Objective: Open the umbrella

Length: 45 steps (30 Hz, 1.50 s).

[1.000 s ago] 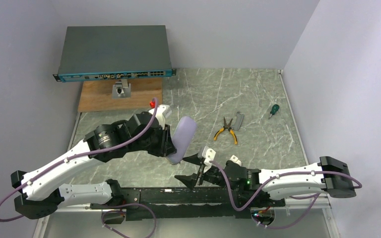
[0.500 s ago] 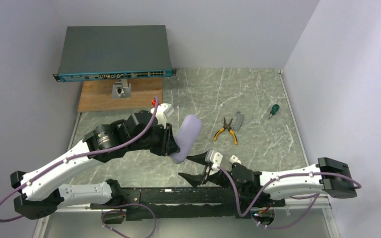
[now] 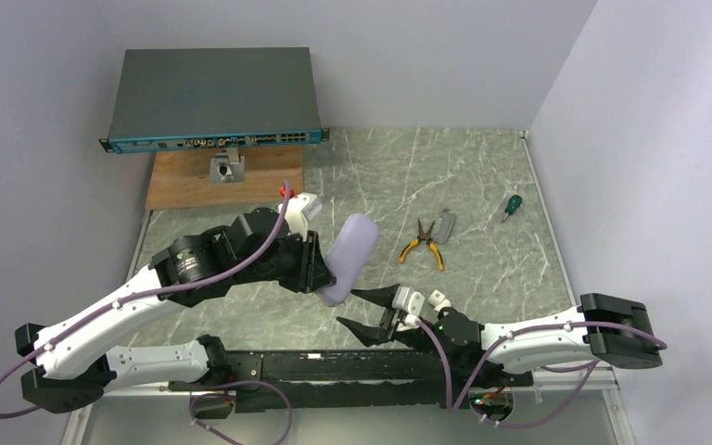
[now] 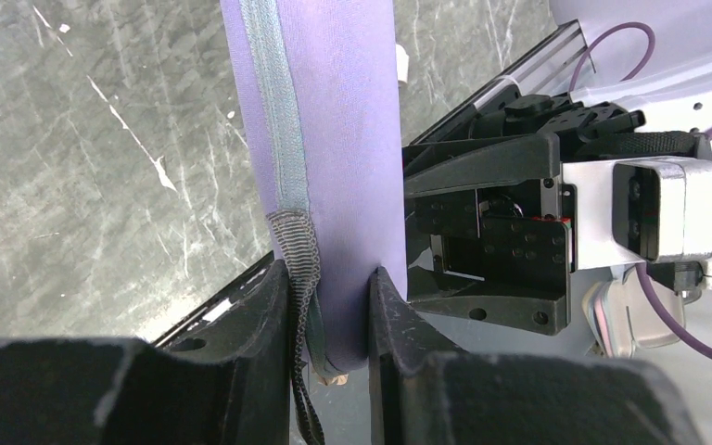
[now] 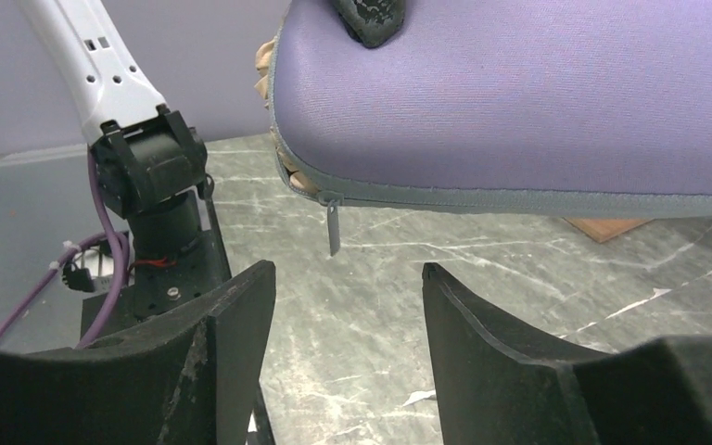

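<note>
Right wrist view; entries run nearest first, each placed from the lavender case.

1. Right gripper: under the case's near end, jaws apart, nothing between them.
2. Zipper pull: hangs from the case seam, just above that gap. It is small and free to swing; if you close off-centre, the jaws will likely meet on air or nip the case itself.
3. Umbrella: inside the case, with only a crinkle of beige fabric showing at the parted end. A careless drag on the zip could snag that fabric.
4. Left gripper: clamped across the case near one end, holding it off the table. A hard pull may twist or slide the case out of this narrow hold.
5. Beyond the case: table top, then a corner of the wooden board. Neither is in your way.
</note>
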Available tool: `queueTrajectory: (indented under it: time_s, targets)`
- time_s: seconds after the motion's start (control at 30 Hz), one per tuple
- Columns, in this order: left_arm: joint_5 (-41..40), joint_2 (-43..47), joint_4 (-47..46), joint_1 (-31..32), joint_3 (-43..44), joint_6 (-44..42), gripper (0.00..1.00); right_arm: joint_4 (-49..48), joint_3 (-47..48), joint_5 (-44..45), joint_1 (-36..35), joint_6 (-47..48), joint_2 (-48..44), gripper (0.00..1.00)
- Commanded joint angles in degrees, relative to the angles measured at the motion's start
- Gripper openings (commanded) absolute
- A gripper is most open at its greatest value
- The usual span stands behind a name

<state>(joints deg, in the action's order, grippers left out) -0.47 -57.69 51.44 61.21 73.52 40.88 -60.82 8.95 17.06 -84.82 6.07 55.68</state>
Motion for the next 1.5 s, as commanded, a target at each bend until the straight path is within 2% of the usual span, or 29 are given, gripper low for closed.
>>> queueTrajectory:
  time_s: [0.0, 0.23, 0.8, 1.13, 1.47]
  targets:
    - [1.2, 1.9, -7.3, 0.3, 0.4, -0.6, 0.0, -5.5, 2.0, 0.0, -0.3, 1.5, 0.4, 0.6]
    - [1.3, 1.8, -7.6, 0.3, 0.2, -0.5, 0.0, -3.7, 3.6, -0.8, -0.3, 1.4, 0.4, 0.48]
    - [1.4, 1.9, -7.7, 0.3, -0.9, -0.2, 0.0, -3.7, 3.8, 1.7, -0.3, 1.2, 0.7, 0.35]
    - [0.7, 1.1, -6.8, 0.3, -0.4, 0.0, 0.0, -2.5, 4.3, 1.6, -0.3, -0.1, 0.9, 0.0]
    - [-0.9, -0.1, -1.9, 0.3, 1.9, -1.2, 0.0, -4.2, 1.1, 2.3, -0.3, -4.9, -1.0, 0.0]
